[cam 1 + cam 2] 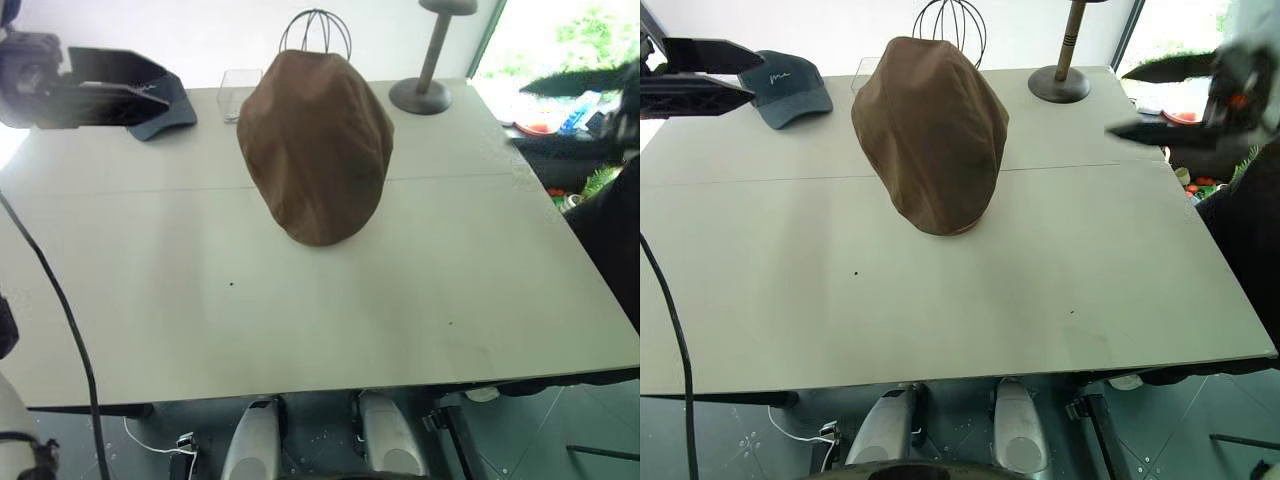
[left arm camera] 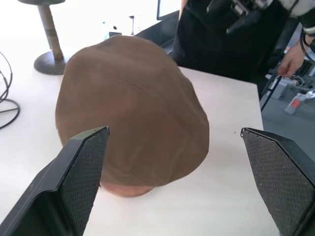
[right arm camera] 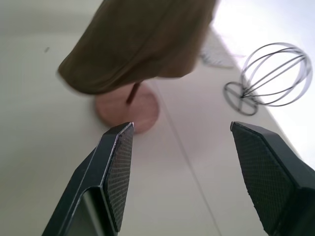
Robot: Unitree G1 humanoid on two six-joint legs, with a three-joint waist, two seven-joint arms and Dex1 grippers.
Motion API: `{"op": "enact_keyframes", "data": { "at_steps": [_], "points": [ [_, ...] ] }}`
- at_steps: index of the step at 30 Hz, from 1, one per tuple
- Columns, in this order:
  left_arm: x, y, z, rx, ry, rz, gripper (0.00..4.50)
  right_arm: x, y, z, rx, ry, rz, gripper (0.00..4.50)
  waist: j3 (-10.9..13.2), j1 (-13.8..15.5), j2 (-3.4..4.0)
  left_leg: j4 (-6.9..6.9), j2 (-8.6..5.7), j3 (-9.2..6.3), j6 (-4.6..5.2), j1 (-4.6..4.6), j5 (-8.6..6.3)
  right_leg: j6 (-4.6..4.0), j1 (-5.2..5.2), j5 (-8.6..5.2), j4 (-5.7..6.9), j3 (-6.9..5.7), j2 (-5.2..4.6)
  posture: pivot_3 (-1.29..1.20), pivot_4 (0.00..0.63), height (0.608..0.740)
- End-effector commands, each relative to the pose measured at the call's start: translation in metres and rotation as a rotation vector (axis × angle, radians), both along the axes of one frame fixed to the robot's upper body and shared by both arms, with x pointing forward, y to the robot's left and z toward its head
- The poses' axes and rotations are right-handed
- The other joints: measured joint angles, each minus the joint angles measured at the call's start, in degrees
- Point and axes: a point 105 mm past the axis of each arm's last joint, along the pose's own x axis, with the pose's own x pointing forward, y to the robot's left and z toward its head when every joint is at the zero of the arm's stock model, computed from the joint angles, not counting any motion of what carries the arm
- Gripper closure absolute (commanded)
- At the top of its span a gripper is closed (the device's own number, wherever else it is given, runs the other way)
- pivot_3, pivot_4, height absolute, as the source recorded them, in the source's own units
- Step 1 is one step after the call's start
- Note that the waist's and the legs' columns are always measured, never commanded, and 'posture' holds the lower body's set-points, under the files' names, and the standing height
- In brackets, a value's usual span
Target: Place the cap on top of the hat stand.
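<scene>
Desk (image 1: pixel 300 340): near half bare up to its front edge
Cap (image 1: pixel 316 145): draped over hat stand (image 3: pixel 129 109), mid-desk
Left gripper (image 1: pixel 735 72): jaws spread, empty
Right gripper (image 1: pixel 1140 100): jaws spread, empty, beyond the desk's right edge

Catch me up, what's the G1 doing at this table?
The brown cap already sits on the wooden hat stand, covering its top; the stand's base shows under the brim. Both grippers are open and empty, held off to either side of it: left gripper, right gripper. A navy cap, a wire-dome stand and a grey stand stand behind, untouched.
</scene>
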Motion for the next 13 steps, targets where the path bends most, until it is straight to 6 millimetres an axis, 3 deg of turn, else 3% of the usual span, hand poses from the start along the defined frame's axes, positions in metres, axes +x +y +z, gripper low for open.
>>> {"op": "enact_keyframes", "data": {
  "at_steps": [1, 5, 13],
  "points": [
    [-0.009, 0.008, 0.011, 0.001, -0.059, 0.030, 0.00, 0.004, 0.006, 0.018, 0.119, 0.042, 0.024, 1.31, 0.01, 0.04, 0.02, -0.01, 0.00, 0.04, 0.01, -0.01, 0.00, 0.01, -0.05, 0.01, 0.00, 0.03, 0.00, 0.00, 0.150, 0.740],
    [-0.016, 0.009, 0.005, 0.023, -0.045, 0.029, 0.00, -0.002, 0.022, -0.003, 0.020, 0.122, 0.116, 1.31, 0.01, 0.42, 0.02, -0.08, 0.00, 0.04, 0.12, -0.06, -0.07, 0.30, -0.10, 0.07, 0.05, 0.02, 0.01, 0.00, 0.150, 0.740],
    [-0.025, 0.011, -0.001, 0.040, -0.017, 0.047, 0.00, 0.004, 0.029, -0.001, 0.047, 0.172, 0.140, 1.31, 0.02, 0.20, 0.03, 0.04, -0.01, 0.07, 0.14, -0.25, -0.09, 0.31, -0.23, 0.08, 0.04, 0.03, 0.00, 0.00, 0.150, 0.740]
  ]
}}
